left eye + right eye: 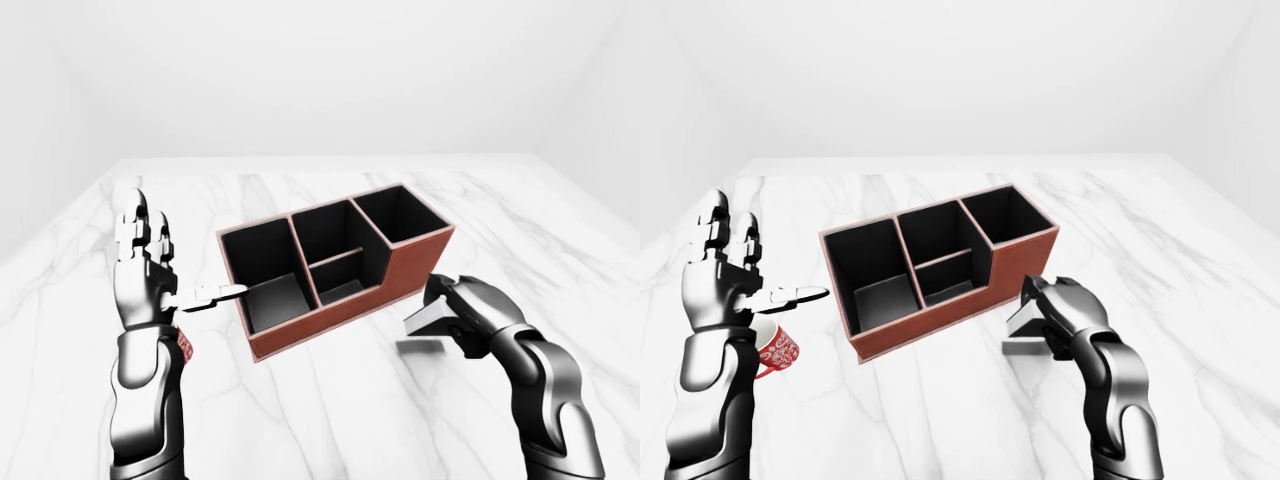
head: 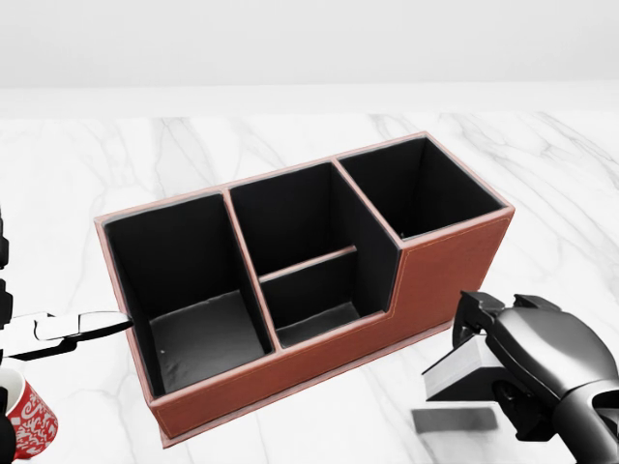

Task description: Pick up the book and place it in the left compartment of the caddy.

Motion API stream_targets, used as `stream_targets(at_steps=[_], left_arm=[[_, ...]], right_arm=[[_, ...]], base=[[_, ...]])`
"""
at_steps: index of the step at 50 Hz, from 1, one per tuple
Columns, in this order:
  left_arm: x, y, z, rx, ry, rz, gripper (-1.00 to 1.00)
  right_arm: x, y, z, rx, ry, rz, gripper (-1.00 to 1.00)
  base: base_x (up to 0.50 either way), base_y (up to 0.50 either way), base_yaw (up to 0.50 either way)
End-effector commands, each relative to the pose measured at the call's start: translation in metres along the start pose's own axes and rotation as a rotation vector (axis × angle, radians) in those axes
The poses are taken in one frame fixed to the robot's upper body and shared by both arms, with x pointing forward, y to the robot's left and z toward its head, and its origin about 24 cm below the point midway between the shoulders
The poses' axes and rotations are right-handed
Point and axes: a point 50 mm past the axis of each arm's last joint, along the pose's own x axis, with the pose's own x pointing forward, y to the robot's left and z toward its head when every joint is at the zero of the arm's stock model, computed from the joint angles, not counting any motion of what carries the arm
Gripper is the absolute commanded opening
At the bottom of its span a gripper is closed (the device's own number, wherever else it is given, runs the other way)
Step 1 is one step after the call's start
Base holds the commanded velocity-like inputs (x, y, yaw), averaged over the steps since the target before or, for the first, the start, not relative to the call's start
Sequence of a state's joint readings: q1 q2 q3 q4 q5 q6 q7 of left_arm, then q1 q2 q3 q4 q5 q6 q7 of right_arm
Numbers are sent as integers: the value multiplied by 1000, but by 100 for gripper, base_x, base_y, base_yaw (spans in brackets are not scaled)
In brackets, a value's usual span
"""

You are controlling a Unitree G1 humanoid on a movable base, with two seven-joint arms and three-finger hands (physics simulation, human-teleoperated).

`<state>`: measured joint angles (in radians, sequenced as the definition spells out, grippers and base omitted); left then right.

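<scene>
- One caddy (image 2: pixel 445 261) sits on the white marble table (image 1: pixel 330 400): red-brown outside, black inside, turned at an angle in the head view.
- I count four pockets in it: one large left compartment (image 2: pixel 189 290), a middle section split by a low divider into two, and one taller compartment at the right end. All four look empty.
- One book (image 2: pixel 462 372) is off the table, tilted, with its pale page edge facing left in the head view; its shadow lies on the marble just below it.
- The book is just in front of the caddy's lower right corner, outside it and apart from its wall.
- The right hand (image 2: pixel 527 362) has its dark fingers wrapped round the book from above and from the right, gripping it.
- The left hand (image 1: pixel 725 275) stands upright to the left of the caddy, fingers spread and holding nothing; one finger points sideways, its tip beside the left wall, and contact cannot be told.
- One red mug (image 1: pixel 775 352) with white pattern stands on the table just beneath the left hand, well left of the caddy.
</scene>
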<state>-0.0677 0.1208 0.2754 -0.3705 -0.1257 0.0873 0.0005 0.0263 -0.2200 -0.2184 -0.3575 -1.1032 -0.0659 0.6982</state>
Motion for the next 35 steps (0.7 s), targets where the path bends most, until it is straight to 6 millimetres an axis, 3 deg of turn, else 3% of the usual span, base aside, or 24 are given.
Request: stream_targets(at_steps=[1, 17, 21, 35], left_arm=[[1, -1, -1, -3, 5, -3, 100], [3, -2, 1, -3, -9, -1, 100], [2, -1, 3, -3, -13, 2, 100], [1, 4, 4, -3, -15, 12, 100]], right_arm=[[-10, -26, 10, 11, -48, -127, -100], [-14, -52, 31, 53, -122, -245, -100], [-17, -59, 41, 109, -166, -279, -100], [-36, -94, 92, 46, -376, -467, -100]], base=[[0, 0, 0], [0, 0, 0], [0, 0, 0], [0, 0, 0]])
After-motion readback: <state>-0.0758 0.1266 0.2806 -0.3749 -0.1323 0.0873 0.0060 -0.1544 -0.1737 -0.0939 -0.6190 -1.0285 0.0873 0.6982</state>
